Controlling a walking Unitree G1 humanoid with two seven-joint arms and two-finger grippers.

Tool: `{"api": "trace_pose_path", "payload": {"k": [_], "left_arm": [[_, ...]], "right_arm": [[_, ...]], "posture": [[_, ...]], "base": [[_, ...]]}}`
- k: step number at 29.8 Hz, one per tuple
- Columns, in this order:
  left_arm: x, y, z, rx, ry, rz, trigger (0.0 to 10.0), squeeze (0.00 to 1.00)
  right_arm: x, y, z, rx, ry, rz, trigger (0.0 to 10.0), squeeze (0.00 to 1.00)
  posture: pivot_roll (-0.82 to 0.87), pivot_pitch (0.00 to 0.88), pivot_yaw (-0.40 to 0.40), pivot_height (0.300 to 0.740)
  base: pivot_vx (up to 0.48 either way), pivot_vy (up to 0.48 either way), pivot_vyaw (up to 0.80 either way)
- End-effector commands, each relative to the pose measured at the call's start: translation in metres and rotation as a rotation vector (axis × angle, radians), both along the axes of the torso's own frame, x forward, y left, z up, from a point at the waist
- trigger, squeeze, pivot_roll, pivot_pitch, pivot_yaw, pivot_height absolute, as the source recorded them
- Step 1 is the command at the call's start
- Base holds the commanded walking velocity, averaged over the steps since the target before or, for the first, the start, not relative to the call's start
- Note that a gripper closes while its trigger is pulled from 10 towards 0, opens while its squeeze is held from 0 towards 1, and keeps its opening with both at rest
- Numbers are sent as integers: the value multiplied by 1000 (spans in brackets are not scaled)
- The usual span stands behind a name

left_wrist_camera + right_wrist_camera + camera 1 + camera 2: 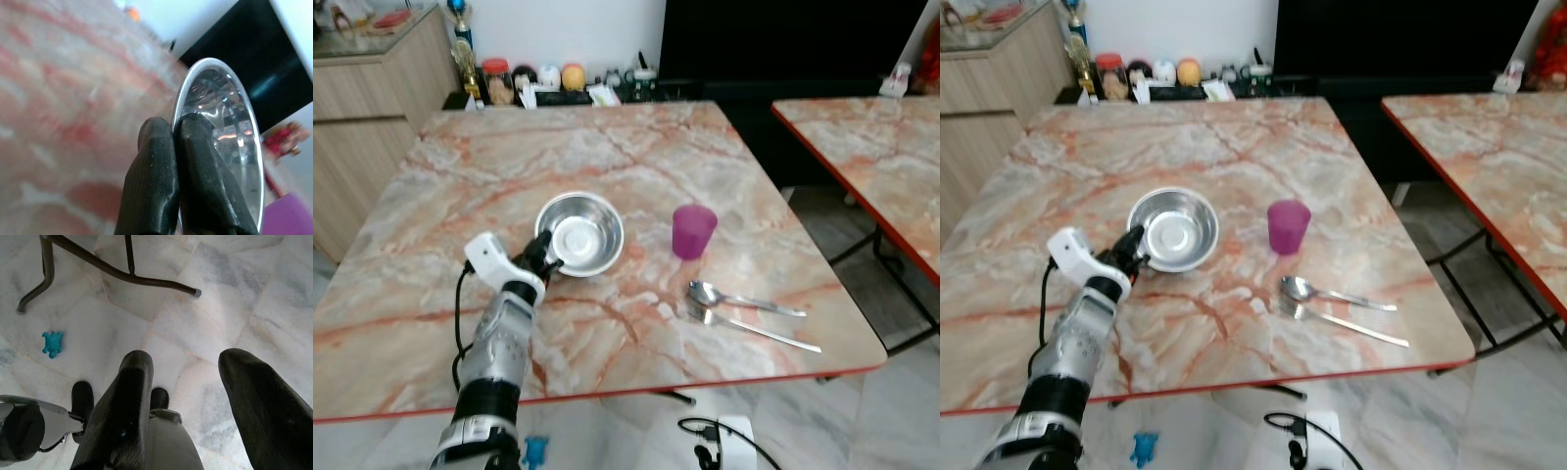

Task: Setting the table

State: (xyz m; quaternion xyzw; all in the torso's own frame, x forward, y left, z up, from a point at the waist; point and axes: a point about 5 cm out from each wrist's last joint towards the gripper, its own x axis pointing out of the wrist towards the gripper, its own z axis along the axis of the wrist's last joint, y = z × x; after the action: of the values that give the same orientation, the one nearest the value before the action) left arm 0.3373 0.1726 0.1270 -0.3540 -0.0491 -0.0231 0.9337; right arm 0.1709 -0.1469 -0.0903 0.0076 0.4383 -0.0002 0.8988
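Marble table [607,147] is taking up most of the head views, a second table [881,147] sitting apart to the right. Left arm is reaching over the near edge, left gripper [546,257] at the near-left rim of the steel bowl [582,233]. In the left wrist view the two fingers [156,186] are pressing together with the bowl's thin rim pinched between them, one inside, one outside, so it is closed on the bowl. Bowl is held just over mid-table, left of the purple cup [693,231], well apart from it.

Right gripper [186,396] is hanging idle over the floor, fingers spread wide, holding nothing; a small blue toy [52,343] is lying on the tiles below.

Step in hand, probably: moving the bowl to its place setting. A rim pinch is a weak hold on slick steel, so keeping the bowl low and level or sliding it, moving slowly, no twisting at the wrist, and steering away from the cup.

Counts: two tables, one bowl, one cup, two utensils, a spoon [744,300] and, just nearer, a fork [754,329], side by side at the near right of the table.
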Motion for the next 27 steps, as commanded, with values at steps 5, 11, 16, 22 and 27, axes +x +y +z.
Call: {"api": "trace_pose_path", "payload": {"k": [5, 11, 16, 22, 27], "left_arm": [[-17, 10, 29, -18, -143, 1, 10000, 0], [-23, 14, 62, 13, -262, 12, 10000, 0], [-25, 10, 67, 5, -261, 8, 10000, 0], [-24, 5, 63, 1, -238, 2, 10000, 0], [-25, 3, 66, 0, -231, -6, 10000, 0]], "right_arm": [[-4, -4, -2, -10, 9, -23, 10000, 0], [-2, -6, -1, -14, 6, -24, 10000, 0], [0, -6, 0, -11, -6, -22, 10000, 0], [1, -5, 1, -8, -11, -25, 10000, 0], [0, -4, 0, -8, -5, -25, 10000, 0]], "posture": [[144, 0, -64, 728], [157, 0, -77, 728], [151, 0, -75, 728], [141, 0, -66, 728], [144, 0, -65, 728]], "base": [[0, 0, 0], [0, 0, 0], [0, -189, 0], [0, -422, 0], [0, -480, 0]]}}
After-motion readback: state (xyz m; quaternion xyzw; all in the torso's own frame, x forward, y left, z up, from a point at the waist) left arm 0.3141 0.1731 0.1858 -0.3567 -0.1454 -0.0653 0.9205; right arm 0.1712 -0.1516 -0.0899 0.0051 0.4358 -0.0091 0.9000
